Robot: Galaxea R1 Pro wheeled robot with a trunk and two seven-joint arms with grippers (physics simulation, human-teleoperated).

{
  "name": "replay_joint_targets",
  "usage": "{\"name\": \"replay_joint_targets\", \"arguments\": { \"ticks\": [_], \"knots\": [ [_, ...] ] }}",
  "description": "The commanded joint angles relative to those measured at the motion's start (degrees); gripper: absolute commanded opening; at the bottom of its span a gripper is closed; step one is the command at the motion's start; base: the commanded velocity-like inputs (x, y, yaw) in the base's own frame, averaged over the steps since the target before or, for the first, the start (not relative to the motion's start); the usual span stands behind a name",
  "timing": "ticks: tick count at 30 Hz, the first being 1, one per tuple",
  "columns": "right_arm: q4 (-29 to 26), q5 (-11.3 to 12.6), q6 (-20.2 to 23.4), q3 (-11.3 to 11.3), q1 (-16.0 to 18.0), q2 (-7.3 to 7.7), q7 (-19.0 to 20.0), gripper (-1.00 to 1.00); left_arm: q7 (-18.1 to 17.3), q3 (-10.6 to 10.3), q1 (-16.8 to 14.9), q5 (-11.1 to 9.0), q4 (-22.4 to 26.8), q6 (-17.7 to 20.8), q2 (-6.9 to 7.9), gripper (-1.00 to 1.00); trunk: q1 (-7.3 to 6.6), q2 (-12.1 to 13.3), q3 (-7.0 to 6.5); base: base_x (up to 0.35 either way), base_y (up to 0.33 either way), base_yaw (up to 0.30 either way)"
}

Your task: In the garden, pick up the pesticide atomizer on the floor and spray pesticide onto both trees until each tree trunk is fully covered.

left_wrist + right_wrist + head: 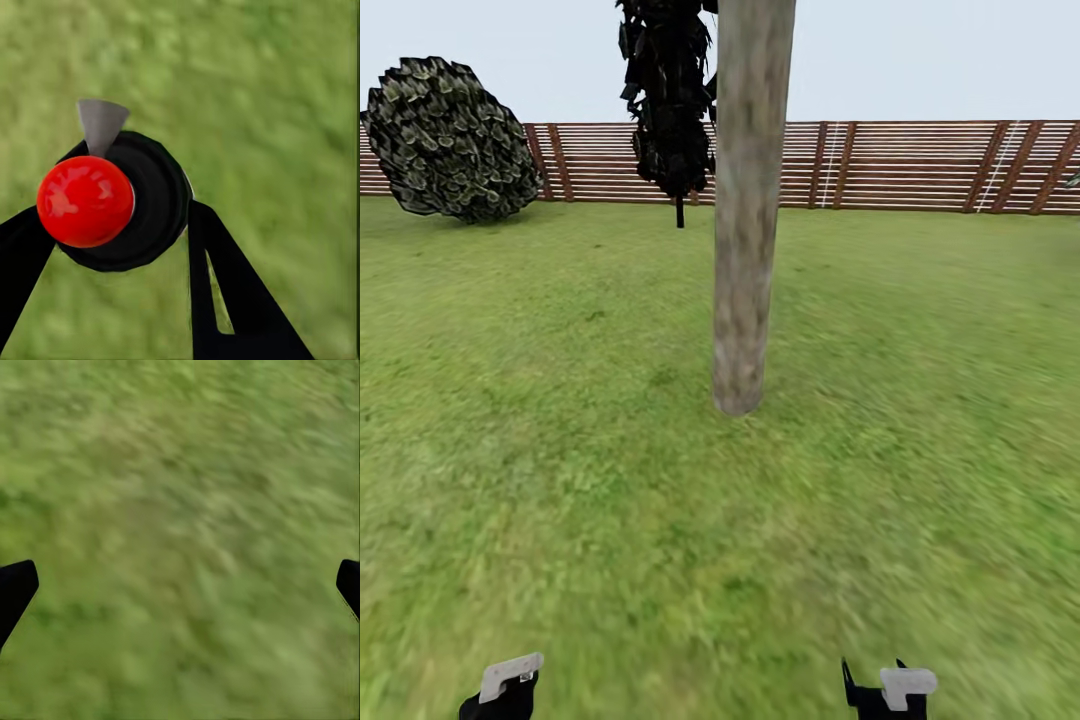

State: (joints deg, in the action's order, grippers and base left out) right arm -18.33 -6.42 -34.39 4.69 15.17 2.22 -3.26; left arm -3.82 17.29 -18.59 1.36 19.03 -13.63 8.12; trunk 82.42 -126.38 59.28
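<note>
Down low, the left gripper (pixel 112 225) was clamped on the pesticide atomizer (pixel 120 199), its red cap and grey nozzle poking up between the black fingers (pixel 225 292) over grass. The right gripper (pixel 180 585) hung with fingers spread wide (nothing between them but lawn). Straight ahead the thick grey-brown tree trunk (pixel 747 200) stood on the floor (pixel 560 480). Behind it were a near-black tree (pixel 670 90), a round bush (pixel 450 140) and the slatted fence (pixel 920 165).
</note>
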Motion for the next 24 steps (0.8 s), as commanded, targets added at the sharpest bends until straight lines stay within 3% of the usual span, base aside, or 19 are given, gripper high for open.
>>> {"name": "replay_joint_targets", "arguments": {
  "ticks": [1,24],
  "knots": [
    [0.03,-0.61,-0.15,0.25,0.03,-0.03,-0.26,1.00,-0.40,0.45,-0.05,0.14,-0.05,-0.17,-0.03,-1.00,0.03,-0.01,0.04,0.339,-0.060,0.000],
    [0.05,-0.61,-0.15,0.32,0.03,-0.03,-0.28,1.00,-0.40,0.43,-0.05,0.22,-0.05,-0.17,-0.03,-1.00,0.03,-0.01,0.04,0.333,-0.095,-0.001]
  ]
}}
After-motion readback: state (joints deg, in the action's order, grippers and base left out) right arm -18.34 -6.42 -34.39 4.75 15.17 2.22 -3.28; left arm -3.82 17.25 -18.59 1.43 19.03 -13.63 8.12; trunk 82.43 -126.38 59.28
